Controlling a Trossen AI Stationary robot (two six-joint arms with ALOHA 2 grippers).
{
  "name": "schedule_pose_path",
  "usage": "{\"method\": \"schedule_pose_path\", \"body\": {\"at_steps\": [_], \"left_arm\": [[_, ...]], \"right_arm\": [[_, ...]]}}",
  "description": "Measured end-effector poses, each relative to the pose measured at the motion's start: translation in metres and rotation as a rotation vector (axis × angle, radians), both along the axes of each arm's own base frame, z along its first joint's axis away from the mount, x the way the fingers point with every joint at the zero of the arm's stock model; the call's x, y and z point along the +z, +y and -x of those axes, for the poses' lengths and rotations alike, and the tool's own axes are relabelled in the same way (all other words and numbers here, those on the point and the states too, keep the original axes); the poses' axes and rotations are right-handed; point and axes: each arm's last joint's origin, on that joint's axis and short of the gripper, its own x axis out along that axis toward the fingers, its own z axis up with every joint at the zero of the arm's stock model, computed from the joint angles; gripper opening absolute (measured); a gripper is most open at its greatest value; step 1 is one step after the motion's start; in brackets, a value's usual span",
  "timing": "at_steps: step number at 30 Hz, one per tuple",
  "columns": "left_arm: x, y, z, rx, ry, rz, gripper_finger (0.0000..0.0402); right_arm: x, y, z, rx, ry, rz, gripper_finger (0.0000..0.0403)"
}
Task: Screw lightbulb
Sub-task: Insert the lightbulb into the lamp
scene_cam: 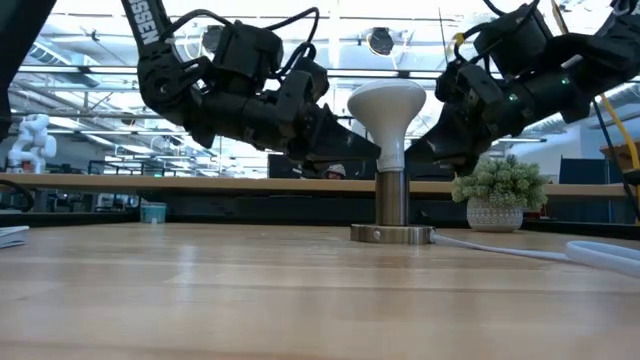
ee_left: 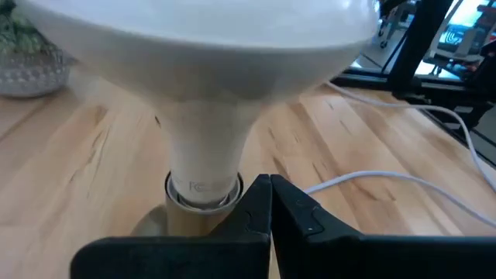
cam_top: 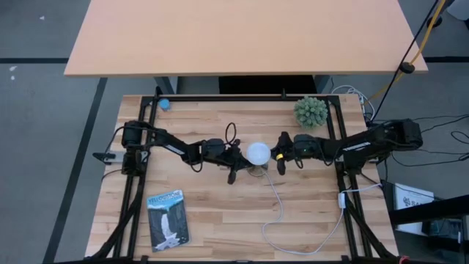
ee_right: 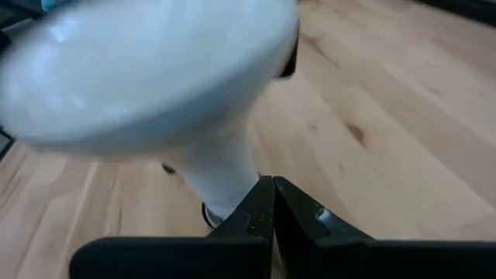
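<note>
Tabletop (cam_top: 220, 220): a light wood-plank surface inside a dark metal frame, carrying everything below; a larger plain tan desk (cam_top: 242, 37) stands beyond its far edge.

Left arm (cam_top: 168, 141): dark, reaching in from the left edge toward the middle of the tabletop.

Right arm (cam_top: 366, 141): dark, reaching in from the right edge toward the same spot.

Booklet (cam_top: 168, 218): lies flat near the front left corner, well apart from both arms.

Plant (cam_top: 311, 111): a green spiky ball in a small pale pot, near the back right, behind the right arm.

Cord (cam_top: 293, 220): white, running from the socket across the boards in a loop toward the front right.

Lightbulb (scene_cam: 386, 120): white, standing upright at the middle of the tabletop, its long axis vertical, round dome facing up and its narrow neck pointing down into the socket.

Socket (scene_cam: 391, 212): a metal post on a round metal base disc, directly under the lightbulb and holding its neck.

Left end effector (ee_left: 270, 203): clenched with nothing between its fingers, tips close beside the lightbulb's neck on the left side, below the dome.

Right end effector (ee_right: 272, 203): likewise clenched and holding nothing, tips just beside the neck on the opposite side.
</note>
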Motion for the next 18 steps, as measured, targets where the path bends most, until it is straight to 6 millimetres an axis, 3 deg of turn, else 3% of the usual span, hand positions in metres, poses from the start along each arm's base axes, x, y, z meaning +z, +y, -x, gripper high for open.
{"method": "schedule_pose_path", "body": {"at_steps": [18], "left_arm": [[-0.001,0.013,0.001,0.034,0.008,0.015,0.0]], "right_arm": [[0.003,0.01,-0.002,0.068,-0.029,0.024,0.0]]}}
